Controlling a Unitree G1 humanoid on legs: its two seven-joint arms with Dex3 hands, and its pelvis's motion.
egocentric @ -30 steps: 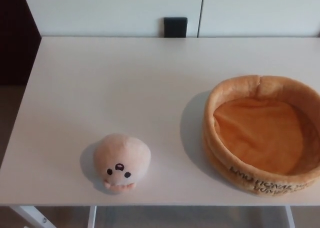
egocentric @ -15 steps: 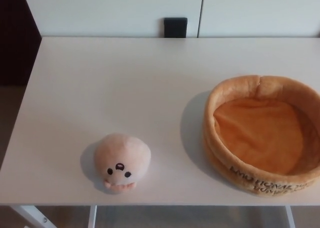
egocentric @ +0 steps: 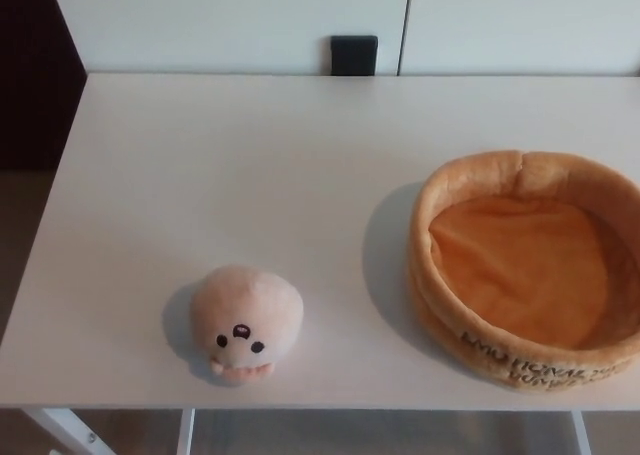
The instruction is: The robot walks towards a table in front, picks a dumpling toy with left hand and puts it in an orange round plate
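Neither hand of the robot shows from the head view, so there is nothing to set the dumpling toy point(egocentric: 246, 322) against, and I cannot tell whether the fingers are spread or closed. The toy sits alone near the front edge of the white surface point(egocentric: 250, 165), left of centre, its small dark-eyed face turned toward the camera. The orange round plate point(egocentric: 527, 267) lies well apart from it on the right, reaching to the picture's right edge, with bare surface between the two.

Set against half a second ago, the whole picture has slid a touch to the right — the camera shifted, not the things; toy and plate keep the same spacing.

The toy is a pale peach plush, rounded like a dome, soft and matte. The plate is plush too — a thick padded rim with a seam at the back, a sagging orange cloth floor, and dark lettering along its front wall. A small black square point(egocentric: 354, 55) sits on the white wall beyond the far edge.
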